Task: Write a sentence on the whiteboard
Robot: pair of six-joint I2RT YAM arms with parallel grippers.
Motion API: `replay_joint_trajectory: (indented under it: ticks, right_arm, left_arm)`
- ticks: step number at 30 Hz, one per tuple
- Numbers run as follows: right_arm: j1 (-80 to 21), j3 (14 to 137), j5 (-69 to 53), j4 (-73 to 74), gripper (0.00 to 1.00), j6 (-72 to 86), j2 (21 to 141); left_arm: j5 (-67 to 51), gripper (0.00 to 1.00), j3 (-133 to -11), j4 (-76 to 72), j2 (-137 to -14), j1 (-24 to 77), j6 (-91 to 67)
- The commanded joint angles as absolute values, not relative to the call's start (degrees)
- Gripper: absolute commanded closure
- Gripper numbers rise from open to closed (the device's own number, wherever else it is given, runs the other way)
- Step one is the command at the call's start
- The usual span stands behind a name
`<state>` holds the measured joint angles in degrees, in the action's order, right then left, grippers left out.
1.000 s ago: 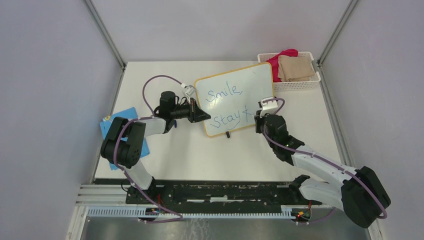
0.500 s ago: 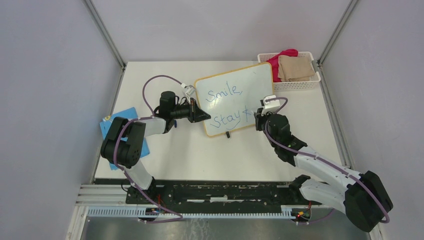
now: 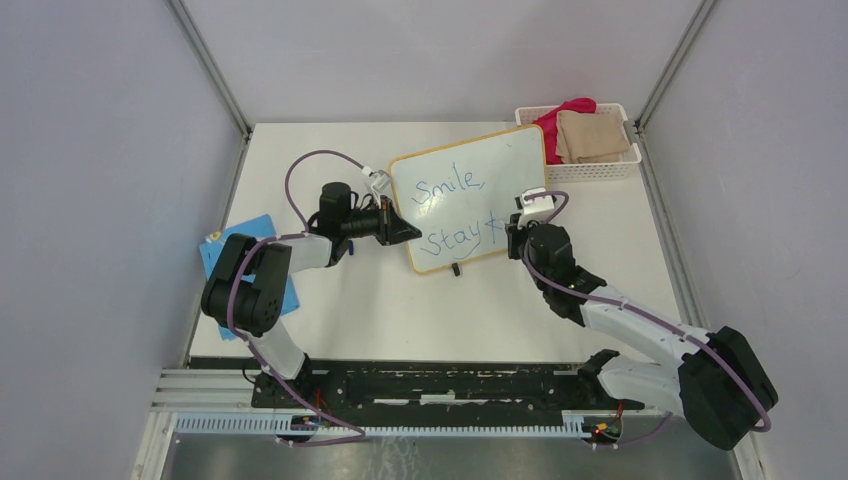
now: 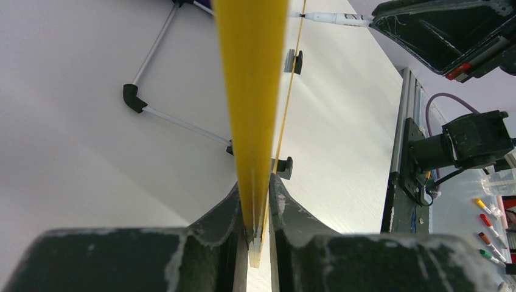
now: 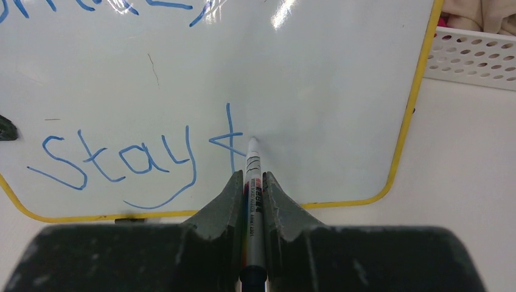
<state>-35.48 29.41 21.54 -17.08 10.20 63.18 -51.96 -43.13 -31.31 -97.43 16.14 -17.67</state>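
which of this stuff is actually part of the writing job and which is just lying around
In use:
whiteboard, clamped at its edge by the left gripper
blue sentence on it
marker in the right gripper, tip at the board

Lying about:
white basket holding cloths
blue card at the table's left edge

Top external: fixed high above and behind the near edge of the table point(image 3: 400, 310), looking down and forward; far off, whole workspace in frame.
Left wrist: mounted behind the left gripper point(image 4: 257, 188), looking out along its fingers, very close, edge-on to the whiteboard point(image 4: 252, 91) between them.
Right wrist: behind the right gripper point(image 5: 251, 177), close, facing the board's front past the marker point(image 5: 252, 159).
Shared: whiteboard in all three; marker also shows beyond the left fingers.
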Motion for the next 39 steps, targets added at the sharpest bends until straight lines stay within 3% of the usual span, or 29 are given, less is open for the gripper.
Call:
replay_joint_trajectory:
  ticks: [1, 19, 39]
  right_arm:
    - [-35.22, 30.63, 22.68, -20.66, 1.0, 10.13, 63.89]
    - [-35.2, 22.61, 22.67, -19.52, 1.0, 11.69, 60.51]
    - [-34.32, 30.85, 24.09, -20.01, 1.0, 10.24, 61.91]
  left_arm:
    - [-47.81, 0.98, -43.61, -26.1, -97.33, 16.61, -14.09]
    - [-47.89, 0.98, -43.51, -26.1, -97.38, 16.59, -14.09]
    - [-47.71, 0.98, -43.61, -25.93, -97.32, 16.79, -13.89]
